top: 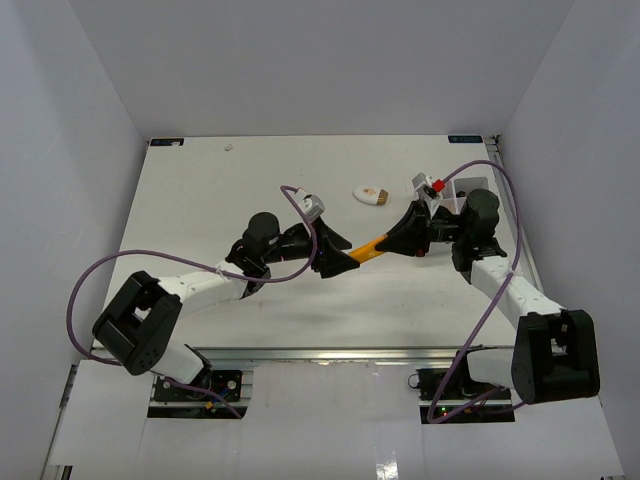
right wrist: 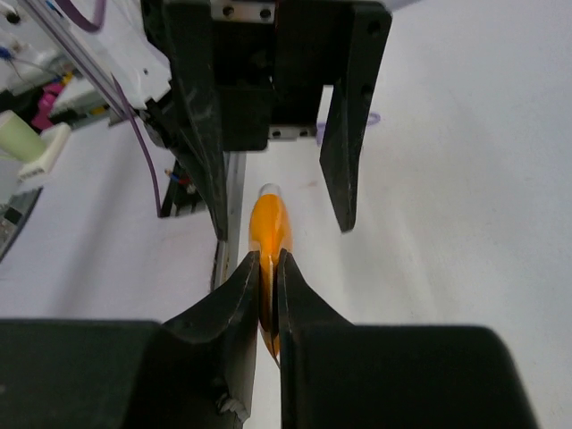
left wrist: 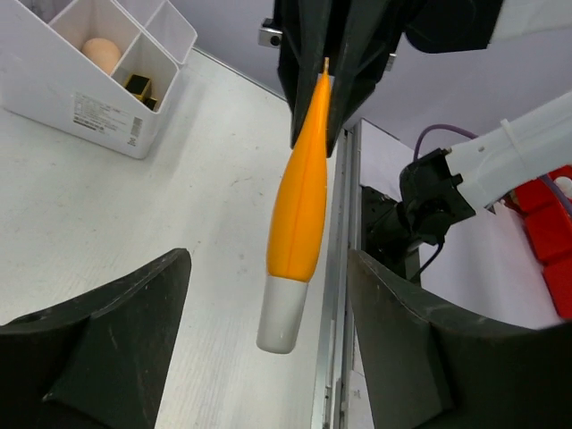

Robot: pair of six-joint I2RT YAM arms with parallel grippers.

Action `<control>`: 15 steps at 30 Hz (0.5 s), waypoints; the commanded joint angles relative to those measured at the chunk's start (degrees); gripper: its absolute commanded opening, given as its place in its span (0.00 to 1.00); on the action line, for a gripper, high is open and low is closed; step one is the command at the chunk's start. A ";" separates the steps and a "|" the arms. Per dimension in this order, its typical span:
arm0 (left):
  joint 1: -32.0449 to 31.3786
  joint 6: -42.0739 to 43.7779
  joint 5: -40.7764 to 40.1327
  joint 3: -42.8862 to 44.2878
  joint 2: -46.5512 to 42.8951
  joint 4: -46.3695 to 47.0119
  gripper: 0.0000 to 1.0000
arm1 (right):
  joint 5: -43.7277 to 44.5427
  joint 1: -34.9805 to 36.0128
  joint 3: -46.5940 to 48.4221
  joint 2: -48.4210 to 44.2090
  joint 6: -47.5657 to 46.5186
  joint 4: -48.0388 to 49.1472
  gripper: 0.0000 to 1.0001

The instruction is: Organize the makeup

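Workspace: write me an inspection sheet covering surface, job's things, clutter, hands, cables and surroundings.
Surface: white table.
Job's things: orange tube spans between the two hands; white oval compact lies on the table; beige sponge and black-gold case sit in separate compartments of the white tray.
Clutter: small speck near the far edge.
Hands: left hand open either side of the tube's cap end; right hand shut on its flat end.
Cables: purple cables loop off both arms.
Surroundings: plain white walls on three sides.
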 commanded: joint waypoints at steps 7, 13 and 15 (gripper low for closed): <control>-0.06 8.80 -7.27 6.24 -10.25 -14.44 0.92 | 0.93 -5.97 7.30 -7.79 -32.23 -34.57 0.08; -0.02 19.40 -14.95 11.25 -12.63 -36.02 0.93 | 8.74 -18.35 8.95 -8.78 -45.17 -46.98 0.08; 0.03 21.50 -17.83 11.27 -12.72 -40.38 0.93 | 12.11 -21.99 9.32 -8.55 -47.77 -48.44 0.08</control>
